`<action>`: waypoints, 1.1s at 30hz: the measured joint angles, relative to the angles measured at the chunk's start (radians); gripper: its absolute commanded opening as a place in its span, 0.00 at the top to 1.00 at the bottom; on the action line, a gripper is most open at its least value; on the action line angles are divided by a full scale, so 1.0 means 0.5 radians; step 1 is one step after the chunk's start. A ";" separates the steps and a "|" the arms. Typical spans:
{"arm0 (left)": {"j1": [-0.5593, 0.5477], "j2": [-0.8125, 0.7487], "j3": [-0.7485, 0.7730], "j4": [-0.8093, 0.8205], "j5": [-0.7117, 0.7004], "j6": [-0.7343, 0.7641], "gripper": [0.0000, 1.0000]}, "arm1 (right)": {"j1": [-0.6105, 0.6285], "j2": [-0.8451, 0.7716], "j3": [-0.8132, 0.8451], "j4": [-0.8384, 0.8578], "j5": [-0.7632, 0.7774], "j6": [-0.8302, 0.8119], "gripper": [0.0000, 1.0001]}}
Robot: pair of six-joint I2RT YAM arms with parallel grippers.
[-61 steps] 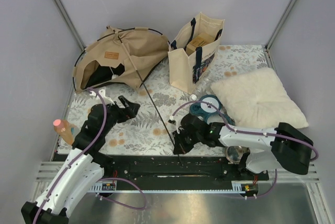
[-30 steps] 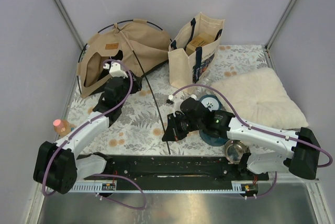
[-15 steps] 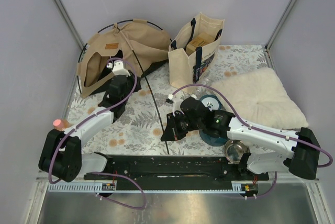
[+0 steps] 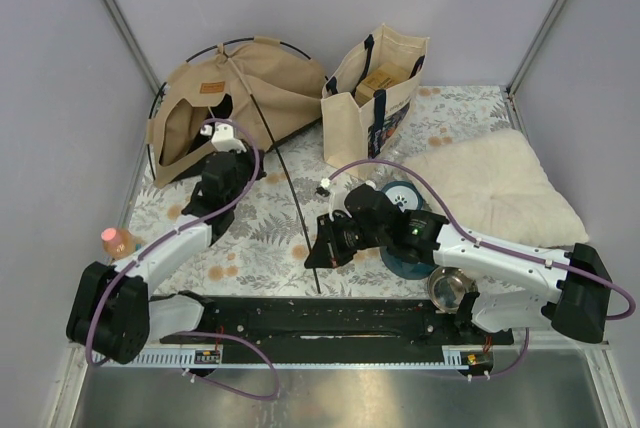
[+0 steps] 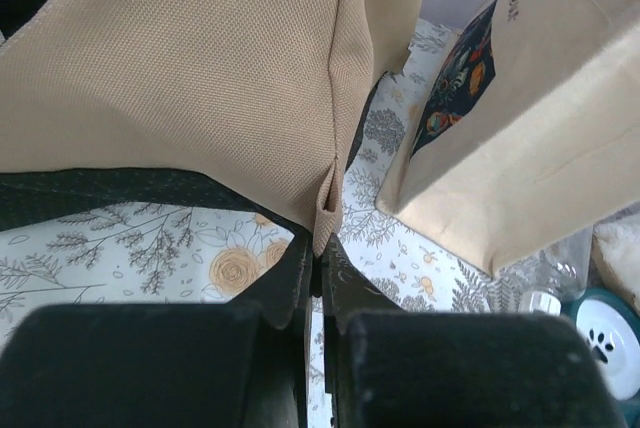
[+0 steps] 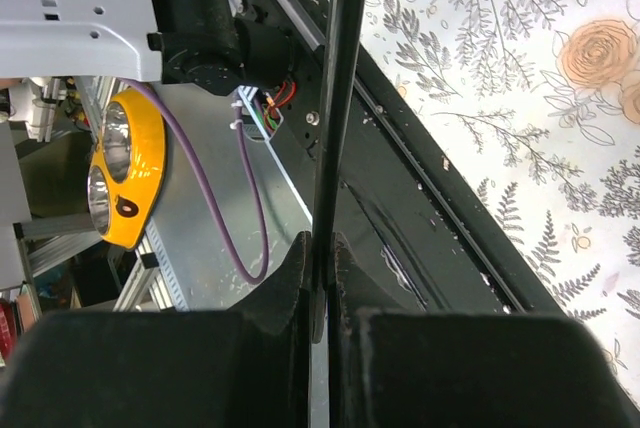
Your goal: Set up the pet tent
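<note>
At the far left edge of the counter (image 4: 255,248), a small bottle (image 4: 118,241) with a pink top stands near the base of my left arm. Behind it, in the back left corner, the tent (image 4: 250,88) sits slumped rather than upright: the tan fabric sags, a thin black hoop arches over its top, and the brown label patch faces up.

My left hand (image 5: 320,270) reaches up to the tent's front edge. Its fingers are pressed together on a folded corner of the hem (only a thin pinch of cloth between them).

Just to the right, a long black pole (image 6: 338,98) runs from the tent's top down across the flowered counter towards the near edge. My right hand (image 4: 318,248) has its fingers clamped tight on this pole near its lower end, and the pole passes straight between them.

Further right, the cream tote bag (image 4: 375,98) with navy handles stands just beside the tent. In front of the bag, a teal bowl (image 5: 605,338) with a paw print is partly hidden by my right arm. The fluffy white pillow (image 4: 495,188) lies at the right side, well apart from the tent.
</note>
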 measured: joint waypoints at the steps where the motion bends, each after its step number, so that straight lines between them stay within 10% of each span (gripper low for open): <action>1: 0.000 -0.063 -0.046 0.000 0.019 0.027 1.00 | 0.000 0.001 0.000 0.011 -0.002 0.002 1.00; 33: -0.130 -1.274 -0.701 -0.462 0.354 -0.155 1.00 | 0.043 0.324 -0.154 1.080 -0.055 0.356 1.00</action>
